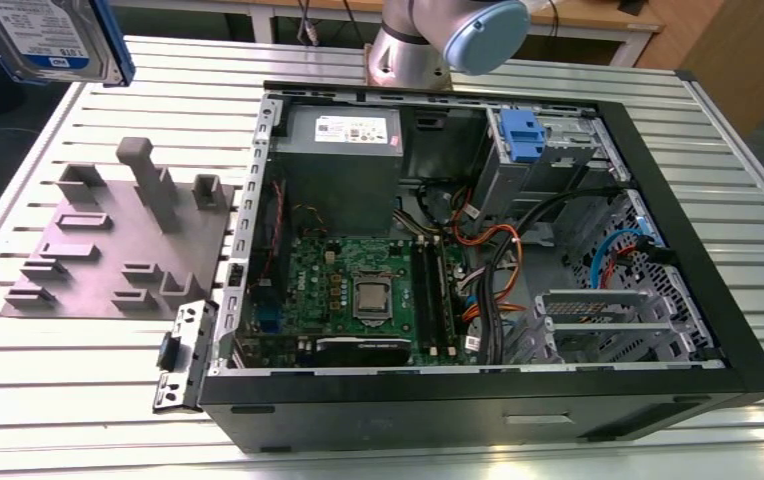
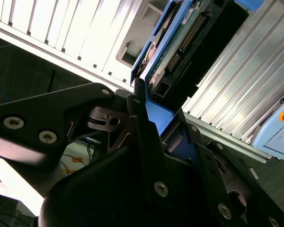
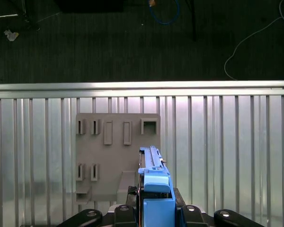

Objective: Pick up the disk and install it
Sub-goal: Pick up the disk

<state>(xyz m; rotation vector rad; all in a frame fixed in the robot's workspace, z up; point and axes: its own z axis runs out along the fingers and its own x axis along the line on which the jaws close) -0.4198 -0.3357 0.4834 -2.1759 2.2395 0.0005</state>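
Exterior view shows the disk [image 1: 51, 38] held up in the air at the exterior view's far left, clear of the slatted metal bench [image 1: 89, 400] and well apart from the open computer case [image 1: 489, 250]. In both wrist views the gripper [image 2: 163, 120] [image 3: 155, 201] is clenched on the disk [image 2: 180, 42] [image 3: 154, 182], with its black fingers [image 2: 138, 106] pressing the blue bracket from either side. In the first wrist view the disk hangs edge-on above the grey fixture plate [image 3: 116, 151] lying on the bench [image 3: 227, 142].
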